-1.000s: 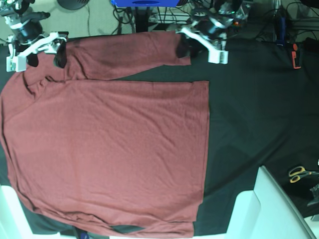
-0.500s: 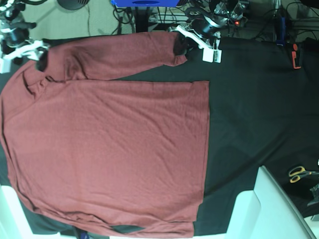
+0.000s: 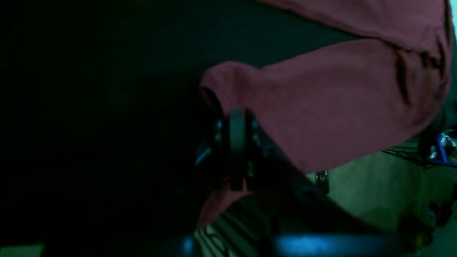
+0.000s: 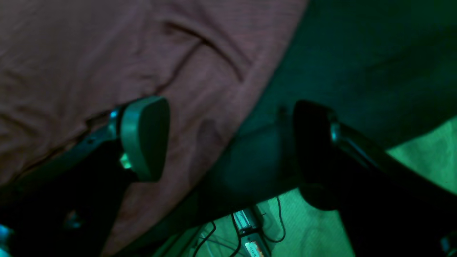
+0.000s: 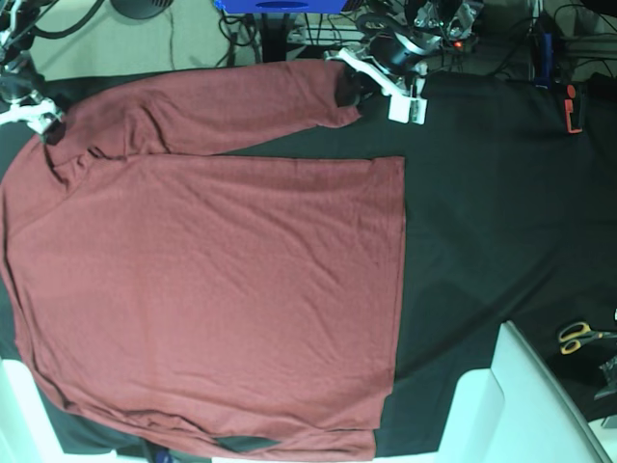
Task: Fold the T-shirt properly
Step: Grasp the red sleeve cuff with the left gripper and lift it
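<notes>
At the far edge of the black cloth we clamp the left gripper tight on the cuff of the T-shirt; our right gripper straddles its shoulder edge, jaws wide, gripping nothing. Sleeve fold beginning; next, close right. Shirt lies flat, long axis left-right, hem toward the scissors
</notes>
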Robot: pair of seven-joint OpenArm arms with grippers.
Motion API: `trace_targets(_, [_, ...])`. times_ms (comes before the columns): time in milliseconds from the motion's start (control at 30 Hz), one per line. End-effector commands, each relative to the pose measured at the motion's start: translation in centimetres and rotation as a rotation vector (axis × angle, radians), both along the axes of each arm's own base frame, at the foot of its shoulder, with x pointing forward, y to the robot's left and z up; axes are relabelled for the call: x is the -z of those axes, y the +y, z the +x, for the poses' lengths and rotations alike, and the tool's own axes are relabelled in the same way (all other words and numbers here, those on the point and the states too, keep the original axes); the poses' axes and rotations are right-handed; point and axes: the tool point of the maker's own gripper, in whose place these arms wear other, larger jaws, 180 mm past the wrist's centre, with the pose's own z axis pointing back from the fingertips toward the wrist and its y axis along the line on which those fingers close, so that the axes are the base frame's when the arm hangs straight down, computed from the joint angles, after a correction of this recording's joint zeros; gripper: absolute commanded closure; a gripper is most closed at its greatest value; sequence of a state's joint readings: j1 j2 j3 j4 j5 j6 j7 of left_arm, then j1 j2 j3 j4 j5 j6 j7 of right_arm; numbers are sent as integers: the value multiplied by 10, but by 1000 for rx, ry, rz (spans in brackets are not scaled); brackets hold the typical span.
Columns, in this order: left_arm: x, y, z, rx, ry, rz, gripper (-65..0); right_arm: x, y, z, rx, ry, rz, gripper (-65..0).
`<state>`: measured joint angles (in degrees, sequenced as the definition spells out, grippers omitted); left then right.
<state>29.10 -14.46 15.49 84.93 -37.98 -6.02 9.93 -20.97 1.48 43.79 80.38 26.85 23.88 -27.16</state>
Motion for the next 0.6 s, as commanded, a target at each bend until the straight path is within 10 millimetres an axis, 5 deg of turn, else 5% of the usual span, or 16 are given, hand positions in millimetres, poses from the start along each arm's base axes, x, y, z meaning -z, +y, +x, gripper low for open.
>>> trace_targets(0, [-6,-1,1,0,-18,-12,0,-5,-6,2,2,-21,-12,-422])
trace_targets(100, [-5,-2,0,3,-17,-15,0,3,-3,-3,6,-3,6,-369])
trace_targets(567, [-6,-2,1,1,-18,-13,0,13,2,2,14,4,38,-356])
